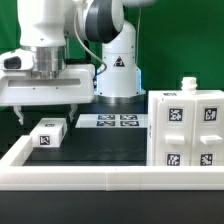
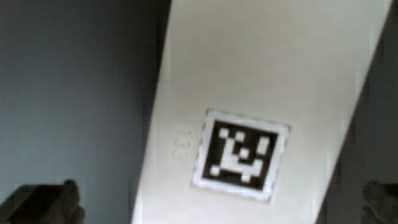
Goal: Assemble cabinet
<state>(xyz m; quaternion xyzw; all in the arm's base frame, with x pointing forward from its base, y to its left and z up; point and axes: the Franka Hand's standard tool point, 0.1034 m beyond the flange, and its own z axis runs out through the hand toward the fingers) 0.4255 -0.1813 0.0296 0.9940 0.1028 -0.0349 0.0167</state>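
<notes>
White plastic lies straight beneath the pincer (image 1: 48, 112): a small drawer block (image 1: 48, 133) rests on the black table (image 1: 100, 148), its square tag (image 2: 240, 155) facing up at the wrist camera. The jaws stand wide apart and empty. In the wrist view one dark fingertip (image 2: 45, 203) shows on each side of the block, both clear of its long edges. The step in hand looks like picking up this block. To do it well, the pincer should drop straight down so the block sits evenly between the fingers. It should also turn a little first, because the block lies slightly askew to the jaw line (a skewed pinch could twist the piece as the fingers close). Closing across the narrow width, low enough for the pads to meet flat side walls, should hold firmly. The cabinet shell (image 1: 185, 125) stands well off to the side of the pincer, toward the exterior view's right, with more tags on its faces. The marker board (image 1: 108, 121) lies flat beyond the pincer, between it and the shell.
</notes>
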